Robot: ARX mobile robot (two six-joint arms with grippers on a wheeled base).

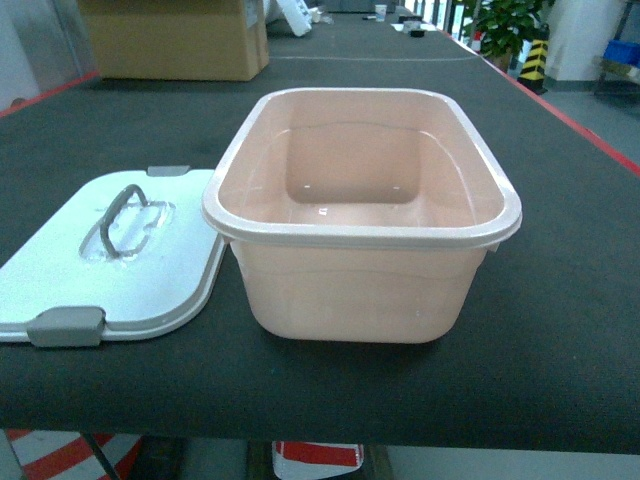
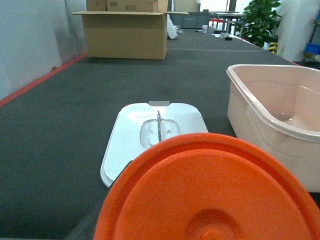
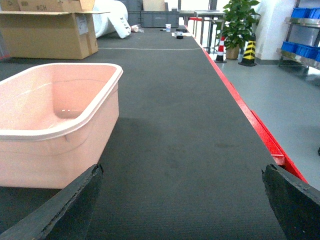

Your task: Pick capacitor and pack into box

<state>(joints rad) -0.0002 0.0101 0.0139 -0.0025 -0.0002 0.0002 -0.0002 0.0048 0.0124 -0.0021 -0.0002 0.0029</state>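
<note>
Head view: one box (image 1: 362,215), uncovered, sits mid-worktop (image 1: 560,300); one lid (image 1: 120,260) lies flat just left of it; no arm visible.
Left wrist view: an orange disc (image 2: 210,192) fills the foreground; left gripper part-closed, most likely holding the disc.
Right wrist view: right gripper (image 3: 182,200) spread wide, holding nothing; bare worktop runs to the red edge (image 3: 240,105).

Dark mat table (image 1: 560,300): pink box (image 1: 360,290), white lid (image 1: 110,270) beside, cardboard carton (image 1: 175,40) far end.
</note>
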